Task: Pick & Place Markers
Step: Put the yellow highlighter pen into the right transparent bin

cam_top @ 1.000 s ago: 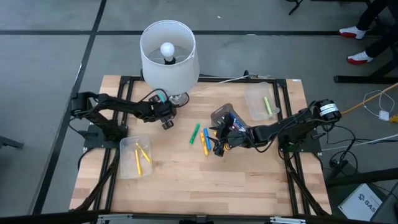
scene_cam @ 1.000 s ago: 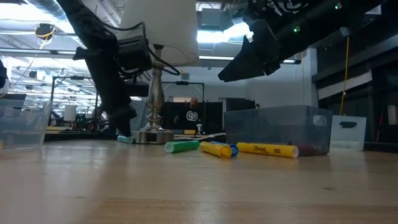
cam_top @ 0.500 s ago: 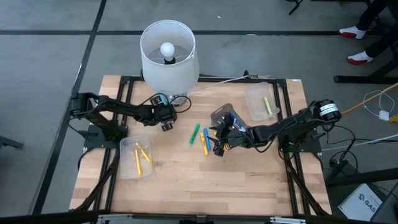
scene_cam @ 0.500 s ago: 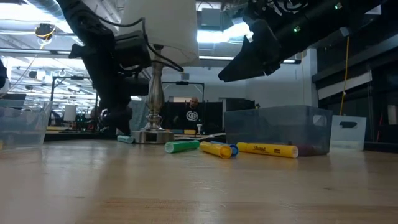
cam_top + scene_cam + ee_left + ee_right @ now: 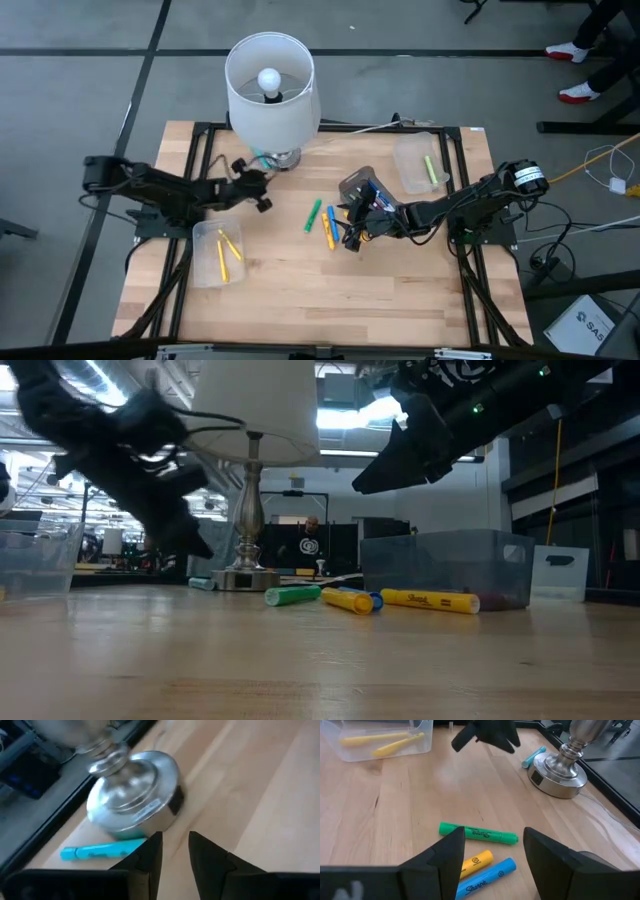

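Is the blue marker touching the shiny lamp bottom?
Cannot tell. In the left wrist view the blue marker lies right against the lamp base, but no gap or contact shows plainly.

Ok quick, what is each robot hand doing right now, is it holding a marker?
Left end effector: fingers nearly together, holding nothing.
Right end effector: open, empty, over the green marker.

**Three markers between spread fingers**

The right gripper (image 5: pixel 492 865) hangs with fingers apart above the wooden surface (image 5: pixel 395 820). Between them lie a green marker (image 5: pixel 479 833), a yellow marker (image 5: pixel 476 860) and a blue marker (image 5: pixel 487 878). At 11 o'clock a clear bin (image 5: pixel 417 742) holds yellow markers (image 5: pixel 380 742); at 1 o'clock a teal marker (image 5: pixel 534 756) touches the lamp base (image 5: pixel 559 772).
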